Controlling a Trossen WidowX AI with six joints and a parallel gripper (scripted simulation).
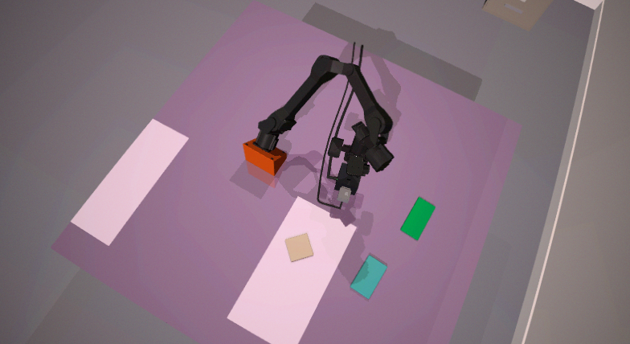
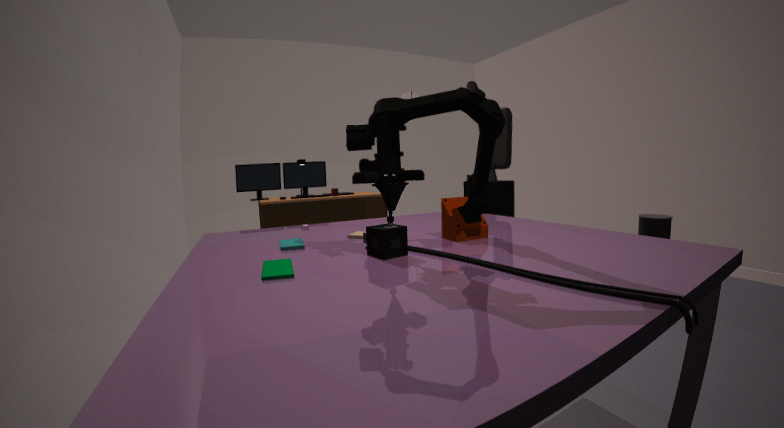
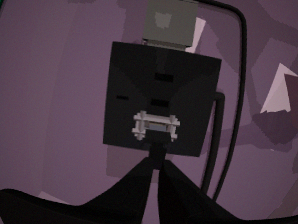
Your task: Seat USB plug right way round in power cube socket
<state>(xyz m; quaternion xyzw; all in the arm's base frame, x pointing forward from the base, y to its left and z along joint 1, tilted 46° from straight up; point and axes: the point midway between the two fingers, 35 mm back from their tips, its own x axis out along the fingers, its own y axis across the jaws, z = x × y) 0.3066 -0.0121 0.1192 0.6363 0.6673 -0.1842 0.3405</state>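
Plain grey-beige walls [image 2: 87,150] enclose the room under a darker grey ceiling [image 2: 340,13], meeting at a corner in the upper middle of the exterior view. Against the far wall stands a wooden desk [image 2: 318,208] carrying two dark monitors [image 2: 258,177]. The floor [image 1: 66,55] is grey. A brown cabinet [image 1: 516,6] sits in the top view's upper right. Lighting is dim and uneven.

Two cables [image 2: 549,279] cross the table [image 2: 713,258] beside the power cube [image 2: 387,241].
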